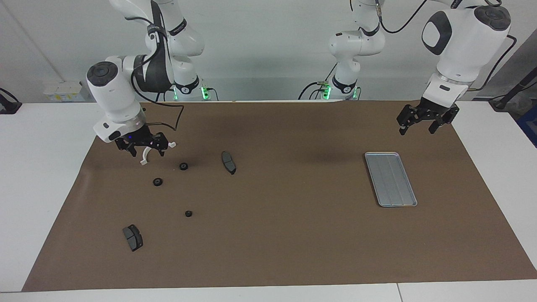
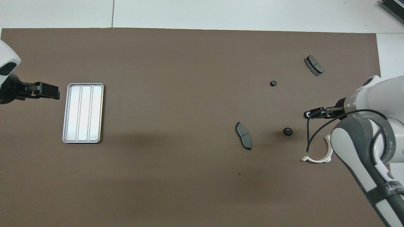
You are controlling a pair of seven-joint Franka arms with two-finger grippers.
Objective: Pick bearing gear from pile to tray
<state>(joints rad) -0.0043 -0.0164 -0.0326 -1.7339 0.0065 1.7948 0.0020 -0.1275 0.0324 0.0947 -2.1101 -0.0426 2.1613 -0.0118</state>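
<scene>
My tray (image 1: 391, 179) lies bare near the left arm's end of the worktop; nothing delivered yet. Three gears (image 1: 183, 166) sit scattered toward the right arm's end. My right gripper (image 1: 142, 147) hovers over a black gear, fingers spread, empty; my left gripper (image 1: 428, 121) waits released

We see only part of the white half-ring (image 1: 144, 158) in the facing view, the right gripper (image 1: 145, 151) covering its middle; overhead, both ends of it show beside the right arm. Overhead, 1 black gear (image 2: 306, 114) sits half hidden under that gripper's fingertips. The left gripper (image 2: 47, 90) shows edge-on there, its arm cut by the picture's edge.
</scene>
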